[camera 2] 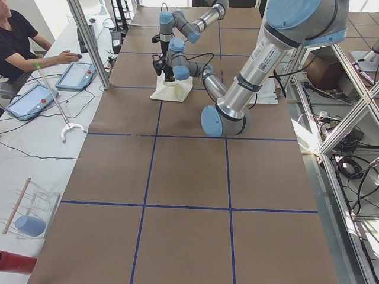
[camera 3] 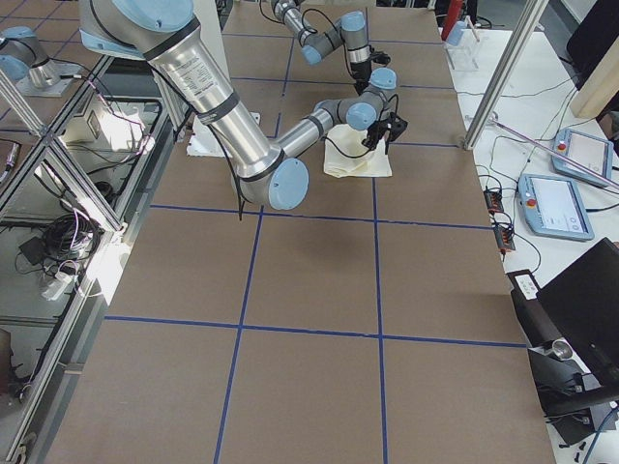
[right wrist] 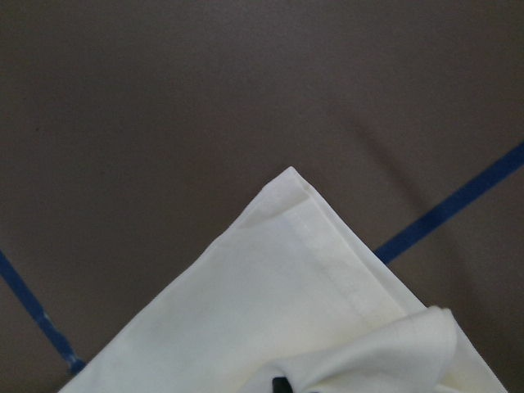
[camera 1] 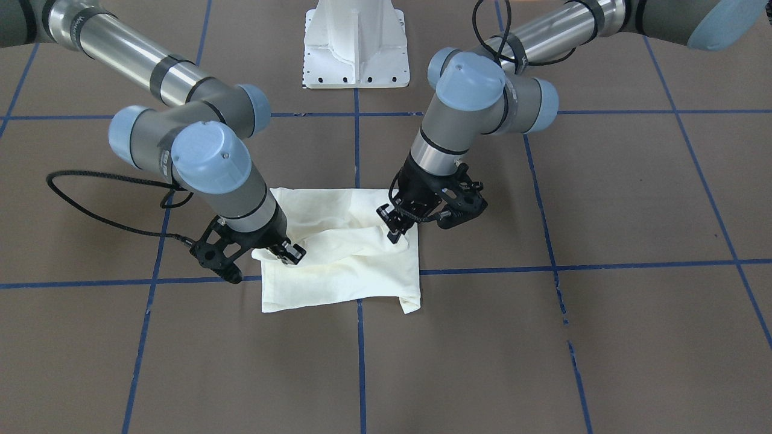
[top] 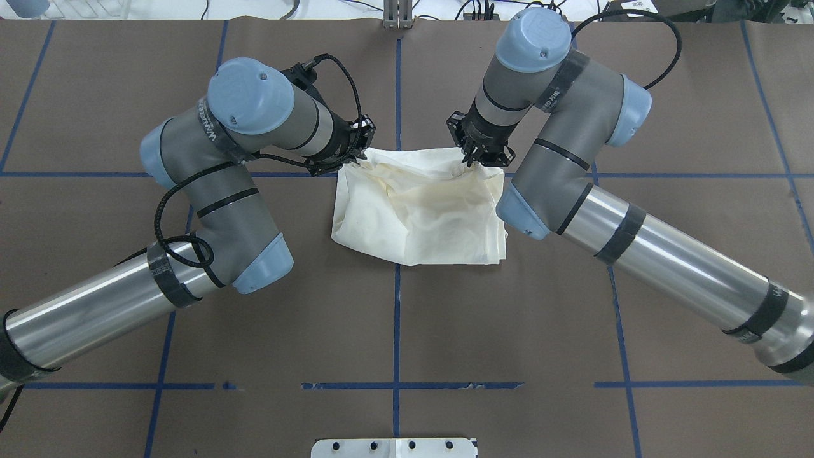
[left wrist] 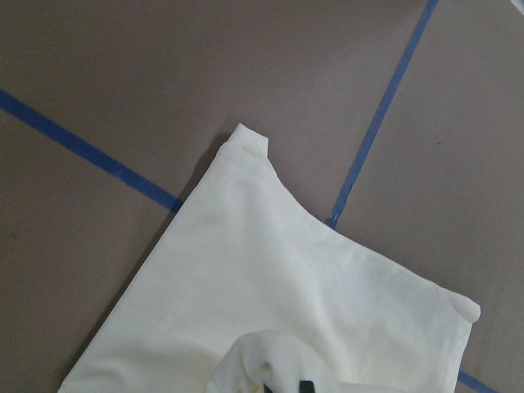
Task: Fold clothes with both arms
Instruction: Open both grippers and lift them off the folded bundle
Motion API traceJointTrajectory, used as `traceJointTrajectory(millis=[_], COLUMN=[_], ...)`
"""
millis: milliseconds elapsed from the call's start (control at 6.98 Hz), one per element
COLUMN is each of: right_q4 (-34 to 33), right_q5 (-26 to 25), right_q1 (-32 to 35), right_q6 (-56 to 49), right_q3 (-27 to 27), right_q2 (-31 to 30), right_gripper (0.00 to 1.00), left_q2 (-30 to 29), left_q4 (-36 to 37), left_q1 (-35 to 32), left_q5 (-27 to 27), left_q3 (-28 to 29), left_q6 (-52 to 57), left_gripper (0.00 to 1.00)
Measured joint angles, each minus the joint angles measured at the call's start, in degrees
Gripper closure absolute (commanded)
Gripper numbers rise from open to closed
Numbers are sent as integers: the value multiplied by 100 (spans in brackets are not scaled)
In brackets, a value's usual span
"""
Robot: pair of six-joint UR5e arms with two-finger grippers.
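The clothes are one cream-white shirt (camera 1: 344, 271) (top: 420, 216), lying folded into a rough rectangle on the brown table where two blue tape lines cross. Only plain cream cloth shows. My left gripper (camera 1: 393, 232) (top: 357, 158) is shut on a pinch of the shirt's far edge at one corner. My right gripper (camera 1: 289, 252) (top: 472, 159) is shut on the same edge at the other corner. Both pinches are raised a little above the layers beneath. In each wrist view the shirt (left wrist: 270, 278) (right wrist: 278, 311) lies below, with a bunched fold at the dark fingertips.
The white pedestal base (camera 1: 357, 48) (top: 394, 447) stands on the robot's side of the shirt. Blue tape lines (top: 396, 318) grid the brown table. A person (camera 2: 18, 41) sits at a side bench with tablets (camera 2: 74, 76), beyond the table's far edge.
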Motion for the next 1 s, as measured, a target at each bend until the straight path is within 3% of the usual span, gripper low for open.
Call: traceJointTrajectory(millis=[143, 430, 716, 1003], right_q4=[318, 491, 488, 458], right_q5=[-12, 163, 612, 673], right_q1=[23, 261, 647, 920], right_q6=[-33, -323, -787, -1269], right_q3=[-375, -532, -361, 112], right_q2=[89, 129, 15, -299], right_gripper=[0, 0, 0, 0], left_q2=[-103, -221, -85, 294], left_q4=[-262, -467, -920, -1756], left_q1=[-52, -191, -254, 11], left_q5=[134, 358, 362, 359], left_q3=[363, 650, 665, 594], left_q6=[162, 712, 910, 479], left_gripper=[0, 0, 0, 0])
